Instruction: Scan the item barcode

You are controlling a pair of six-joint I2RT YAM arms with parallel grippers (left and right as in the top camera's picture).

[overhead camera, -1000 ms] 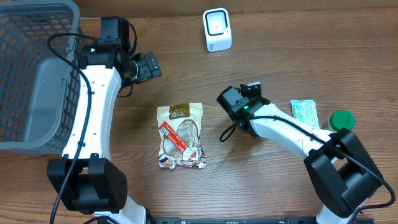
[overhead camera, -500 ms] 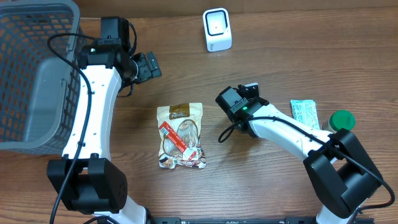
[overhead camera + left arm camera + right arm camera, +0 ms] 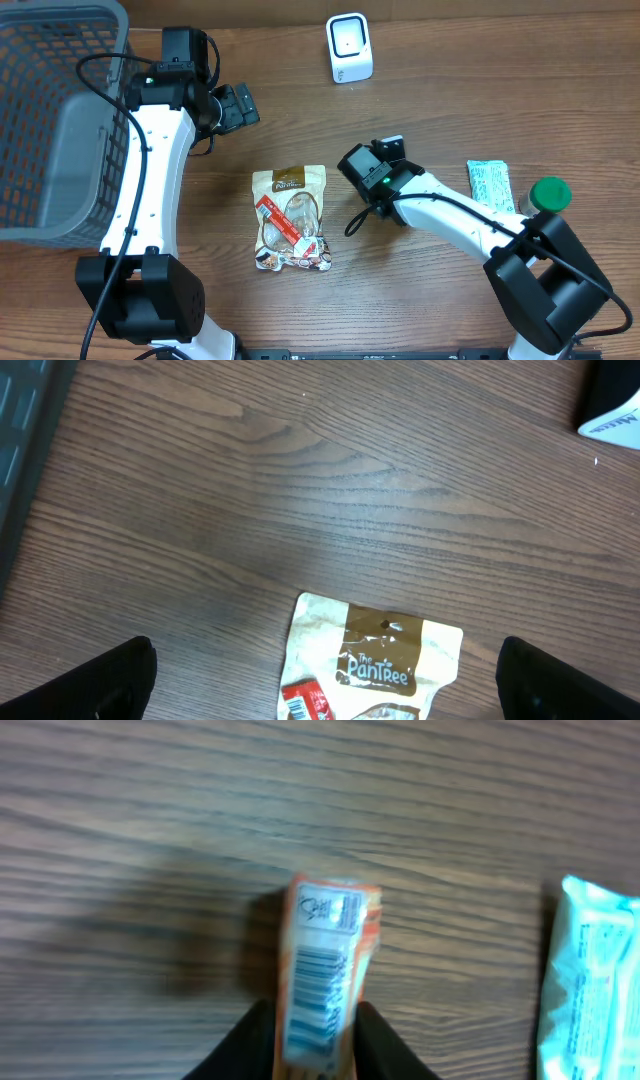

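My left gripper (image 3: 243,106) hangs spread wide beside the basket (image 3: 50,120), out of this job. The scanner (image 3: 349,47) stands well apart across the table. My right gripper (image 3: 313,1012) is opening, letting go of the orange packet (image 3: 325,935). I judge the best move is to carry it there and turn the barcode (image 3: 315,985) square to the scanner's window, fingers clear of the stripes.

Scanner (image 3: 349,47) stands behind pouch (image 3: 291,218), basket (image 3: 50,60) left.
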